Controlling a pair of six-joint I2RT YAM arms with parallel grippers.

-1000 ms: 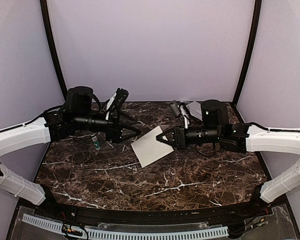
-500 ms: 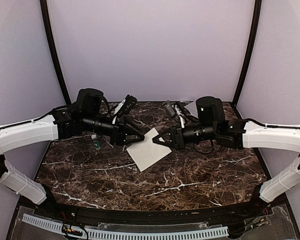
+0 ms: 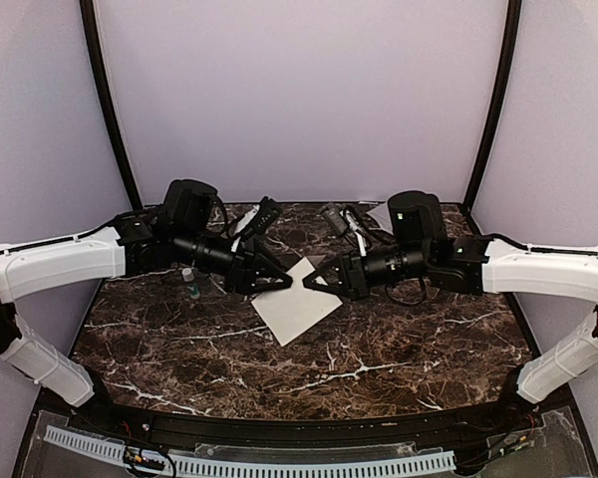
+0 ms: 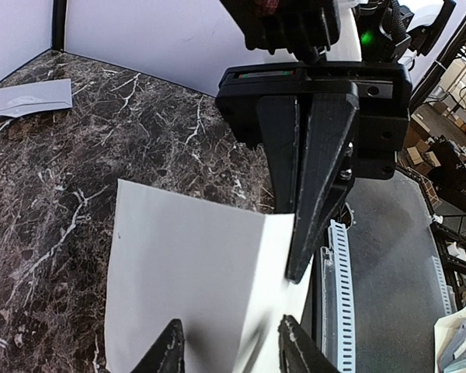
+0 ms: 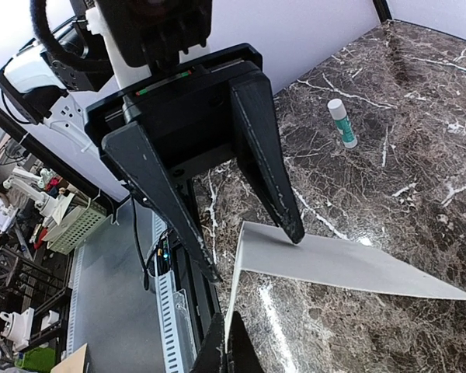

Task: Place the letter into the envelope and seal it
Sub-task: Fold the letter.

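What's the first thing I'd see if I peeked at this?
Two black arms meet nose to nose over the middle of the dark marble table. A pale sheet lies between them: the right tool pinches its raised edge, and the left tool has its jaws open over it. A small white-and-green tube lies at the left.

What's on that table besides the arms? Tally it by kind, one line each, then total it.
Paper sheets: 2, the centre sheet and the far sheet
Glue stick: 1
Total: 3
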